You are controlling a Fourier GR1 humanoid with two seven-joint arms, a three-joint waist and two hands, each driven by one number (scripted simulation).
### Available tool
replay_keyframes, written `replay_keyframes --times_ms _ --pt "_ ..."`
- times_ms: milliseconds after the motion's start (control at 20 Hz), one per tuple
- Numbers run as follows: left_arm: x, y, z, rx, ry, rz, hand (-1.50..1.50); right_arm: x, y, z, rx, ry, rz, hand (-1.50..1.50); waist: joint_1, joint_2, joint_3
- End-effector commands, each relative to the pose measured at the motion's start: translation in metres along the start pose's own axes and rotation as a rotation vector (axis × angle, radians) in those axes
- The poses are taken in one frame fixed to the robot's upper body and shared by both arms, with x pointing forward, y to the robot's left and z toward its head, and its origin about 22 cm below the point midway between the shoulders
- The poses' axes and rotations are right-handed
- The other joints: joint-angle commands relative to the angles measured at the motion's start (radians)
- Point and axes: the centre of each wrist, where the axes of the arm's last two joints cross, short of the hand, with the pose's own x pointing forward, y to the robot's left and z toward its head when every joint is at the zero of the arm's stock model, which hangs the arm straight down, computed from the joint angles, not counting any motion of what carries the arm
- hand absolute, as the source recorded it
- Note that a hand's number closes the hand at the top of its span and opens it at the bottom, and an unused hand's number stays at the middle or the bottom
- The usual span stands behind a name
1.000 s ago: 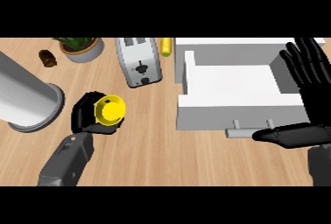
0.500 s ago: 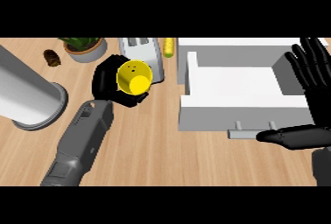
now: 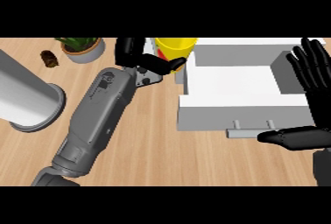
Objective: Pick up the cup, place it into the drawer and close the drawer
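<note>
Cup: your yellow cup sits top centre, just left of the white drawer.
Left hand: your left hand is curled round the cup.
Right hand: your right hand, right edge, fingers spread.

- The yellow cup is cut off by the upper edge of the view, and the left hand covers its lower left side, so its full shape does not show.
- The white drawer runs out at the upper edge; its right wall is partly behind the right hand.
- The grey cylinder leaves the view at the left.
- The small brown thing beside the potted plant is too small to identify.
</note>
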Motion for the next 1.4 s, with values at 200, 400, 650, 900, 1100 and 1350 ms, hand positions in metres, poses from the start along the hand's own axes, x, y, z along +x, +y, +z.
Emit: replay_keyframes --times_ms 200,400,650,900,1100,1350 --pt "0.045 -0.055 -0.060 0.006 0.144 -0.099 1.50 0.002 0.002 -0.003 0.010 -0.017 -0.015 -1.50 -0.034 0.010 0.000" --pt "0.029 -0.059 -0.059 0.022 0.236 -0.159 1.50 -0.004 0.008 -0.009 0.022 -0.043 -0.035 -1.50 -0.062 0.023 0.001" --pt "0.025 -0.069 -0.058 0.019 0.317 -0.256 1.50 0.000 0.000 -0.014 0.068 -0.036 -0.023 -1.50 -0.103 0.026 0.002" --pt "0.002 -0.063 -0.040 -0.112 0.442 -0.303 1.50 0.006 0.019 -0.034 0.100 -0.073 -0.037 -1.50 -0.140 0.041 0.002" --pt "-0.010 -0.058 -0.028 -0.120 0.474 -0.298 1.50 0.011 0.020 -0.037 0.132 -0.092 -0.058 -1.50 -0.181 0.045 0.002" --pt "-0.016 -0.058 -0.018 -0.117 0.428 -0.238 -1.50 0.012 0.032 -0.045 0.187 -0.106 -0.078 -1.50 -0.205 0.055 0.001"
